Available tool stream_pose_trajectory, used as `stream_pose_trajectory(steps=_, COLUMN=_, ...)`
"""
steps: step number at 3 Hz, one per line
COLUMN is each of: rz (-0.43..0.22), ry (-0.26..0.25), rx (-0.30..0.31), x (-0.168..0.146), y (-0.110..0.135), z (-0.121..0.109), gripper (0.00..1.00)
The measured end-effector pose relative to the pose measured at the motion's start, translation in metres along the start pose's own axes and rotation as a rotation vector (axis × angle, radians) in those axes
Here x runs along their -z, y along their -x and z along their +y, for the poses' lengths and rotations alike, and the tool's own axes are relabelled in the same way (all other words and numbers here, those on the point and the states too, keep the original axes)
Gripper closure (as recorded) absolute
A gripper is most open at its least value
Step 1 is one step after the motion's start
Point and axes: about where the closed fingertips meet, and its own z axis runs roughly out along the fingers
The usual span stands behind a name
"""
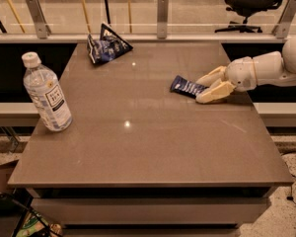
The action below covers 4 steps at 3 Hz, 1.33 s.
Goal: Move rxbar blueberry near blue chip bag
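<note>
The rxbar blueberry (pixel 186 87), a small flat dark blue bar with white print, lies on the brown table (pixel 148 142) right of centre. My gripper (pixel 201 89) reaches in from the right at table height. Its two cream fingers (pixel 210 76) are closed, and the bar's right end lies between them. The blue chip bag (pixel 106 45), wrinkled dark blue and black with a pointed corner, sits at the far left of the table, well apart from the bar.
A clear water bottle (pixel 46 95) with a white cap stands near the table's left edge. A rail with metal posts (pixel 162 17) runs behind the table. An office chair (pixel 249 3) stands beyond it at the far right.
</note>
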Motion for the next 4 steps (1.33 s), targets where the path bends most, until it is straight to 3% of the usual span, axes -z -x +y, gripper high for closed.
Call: stream_pose_trajectory(steps=4, rz=0.018, ry=-0.003, rx=0.004, x=-0.0019, y=0.0088, z=0.0005, gripper=1.00)
